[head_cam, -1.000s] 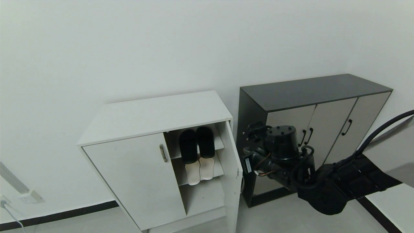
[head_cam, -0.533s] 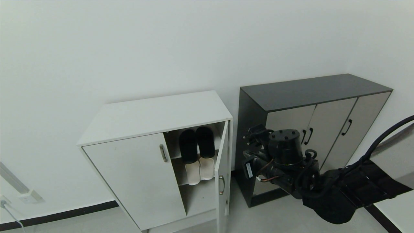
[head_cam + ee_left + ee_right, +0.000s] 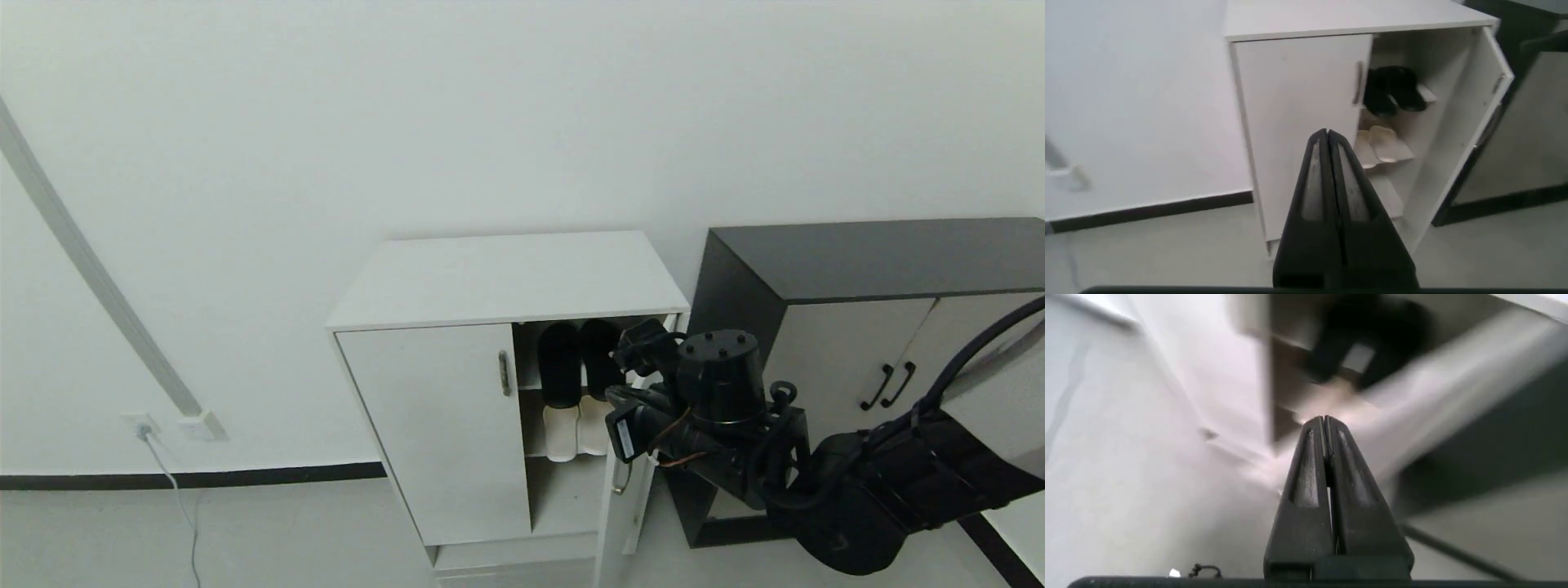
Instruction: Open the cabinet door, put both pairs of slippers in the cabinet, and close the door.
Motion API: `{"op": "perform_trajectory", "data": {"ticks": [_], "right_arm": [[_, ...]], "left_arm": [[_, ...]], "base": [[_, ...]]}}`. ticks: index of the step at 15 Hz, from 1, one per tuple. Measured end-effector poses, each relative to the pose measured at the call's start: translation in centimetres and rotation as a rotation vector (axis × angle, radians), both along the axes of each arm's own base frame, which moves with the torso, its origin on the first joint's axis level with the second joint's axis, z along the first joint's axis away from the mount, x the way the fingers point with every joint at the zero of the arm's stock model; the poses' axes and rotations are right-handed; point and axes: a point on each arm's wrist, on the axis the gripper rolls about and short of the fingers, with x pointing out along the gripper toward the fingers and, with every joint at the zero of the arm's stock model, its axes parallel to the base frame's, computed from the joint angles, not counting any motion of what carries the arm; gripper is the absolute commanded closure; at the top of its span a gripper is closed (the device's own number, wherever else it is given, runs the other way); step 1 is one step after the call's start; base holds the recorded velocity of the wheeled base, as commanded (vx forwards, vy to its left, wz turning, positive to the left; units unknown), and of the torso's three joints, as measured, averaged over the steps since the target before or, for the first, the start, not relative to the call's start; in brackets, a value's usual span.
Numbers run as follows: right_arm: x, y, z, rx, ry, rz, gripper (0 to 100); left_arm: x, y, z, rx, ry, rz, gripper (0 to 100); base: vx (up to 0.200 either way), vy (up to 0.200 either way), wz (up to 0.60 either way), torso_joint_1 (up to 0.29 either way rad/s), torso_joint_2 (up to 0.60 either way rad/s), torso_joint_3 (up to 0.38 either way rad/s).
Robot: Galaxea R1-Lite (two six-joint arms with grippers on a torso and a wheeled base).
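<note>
Both pairs sit inside the white cabinet [image 3: 506,278]: the black slippers [image 3: 559,363] on the upper shelf and the white slippers [image 3: 561,433] on the shelf just below, toes pointing inward. The cabinet's right door [image 3: 1470,122] stands partly open, while its left door [image 3: 433,425] is shut. The right hand [image 3: 1325,423], fingers pressed together around nothing, is up close by that open door, next to the dark cabinet [image 3: 882,253], and the left hand [image 3: 1327,135] hangs well back from the cabinet, also closed and empty.
</note>
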Motion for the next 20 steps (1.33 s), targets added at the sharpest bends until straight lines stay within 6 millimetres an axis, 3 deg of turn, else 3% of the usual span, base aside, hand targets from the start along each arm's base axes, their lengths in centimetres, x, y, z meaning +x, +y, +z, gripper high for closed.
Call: {"op": "perform_trajectory", "data": {"ticks": [6,13,20], "right_arm": [[0.0,-1.6,-0.2,-0.028,0.004,0.01,100],[-1.9,-4.5,-1.2,-0.056,0.084,0.053,100],[-0.7,-3.9,-3.4,-0.059,0.108,0.053,100]], "left_arm": [[0.0,0.0,0.0,0.0,0.001,-0.002,100],[0.0,0.0,0.0,0.0,0.002,-0.002,100],[0.0,0.0,0.0,0.0,0.001,-0.002,100]], "base": [[0.0,0.0,0.0,0.0,0.0,0.0],[0.0,0.0,0.0,0.0,0.0,0.0],[0.0,0.0,0.0,0.0,0.0,0.0]]}}
